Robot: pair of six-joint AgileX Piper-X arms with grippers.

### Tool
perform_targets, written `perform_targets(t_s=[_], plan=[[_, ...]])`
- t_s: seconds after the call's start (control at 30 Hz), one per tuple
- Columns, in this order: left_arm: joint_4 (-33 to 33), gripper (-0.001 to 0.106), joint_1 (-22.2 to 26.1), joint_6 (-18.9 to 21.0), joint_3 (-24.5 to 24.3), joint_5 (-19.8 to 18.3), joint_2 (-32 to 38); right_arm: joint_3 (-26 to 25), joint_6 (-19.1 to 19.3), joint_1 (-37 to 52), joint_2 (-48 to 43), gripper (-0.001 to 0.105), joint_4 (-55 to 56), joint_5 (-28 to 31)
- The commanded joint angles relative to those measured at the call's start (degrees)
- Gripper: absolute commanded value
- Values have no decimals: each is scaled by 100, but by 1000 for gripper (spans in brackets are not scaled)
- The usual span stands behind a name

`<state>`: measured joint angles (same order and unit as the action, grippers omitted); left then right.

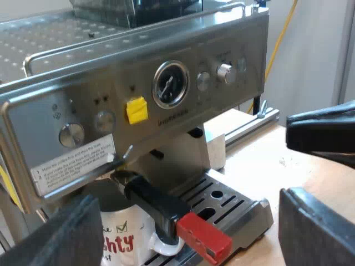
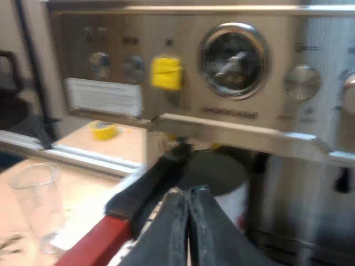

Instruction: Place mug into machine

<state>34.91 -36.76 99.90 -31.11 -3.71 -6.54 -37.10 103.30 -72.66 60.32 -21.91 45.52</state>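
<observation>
The mug (image 1: 119, 238) stands on the drip tray (image 1: 233, 202) of the espresso machine (image 1: 111, 83), under the metal holder (image 1: 158, 202) that is locked into the machine's front. The mug is white. It carries red letters that read "ghty", with a small green tick in a box above them; the rest of the word is hidden. The holder's dark handle points outward above the mug, and its red end (image 1: 202, 238) is the nearest part.

On the front panel a round gauge (image 1: 170, 84) sits beside a piece of yellow tape (image 1: 137, 110). The line of writing under the gauge is not readable. A white label (image 1: 75, 163) with several small printed lines is stuck below the knobs; I cannot read its words with certainty. The bean hopper (image 1: 133, 11) stands on top.

The left gripper (image 1: 191, 221) has its fingers spread wide and holds nothing, with the handle's red end showing between them.

The right wrist view adds things the left one lacks: a clear measuring glass (image 2: 36, 194) on the wooden table (image 2: 83, 199), and a roll of yellow tape (image 2: 102, 130) farther off. The right gripper (image 2: 188, 194) has its fingers pressed together with nothing between them, well out in front of the machine and clear of the mug and the dark handle.
</observation>
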Motion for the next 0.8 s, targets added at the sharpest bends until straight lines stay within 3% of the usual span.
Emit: perform_targets(t_s=[0.03,0.23,0.8], plan=[[176,67,-22,1,-157,50,-2,-316,166,8,183,0,108,167],[453,67,-22,1,-328,50,-2,-967,221,49,865,0,120,216],[464,67,-22,1,-415,50,-2,-2350,195,626,2400,0,120,141]])
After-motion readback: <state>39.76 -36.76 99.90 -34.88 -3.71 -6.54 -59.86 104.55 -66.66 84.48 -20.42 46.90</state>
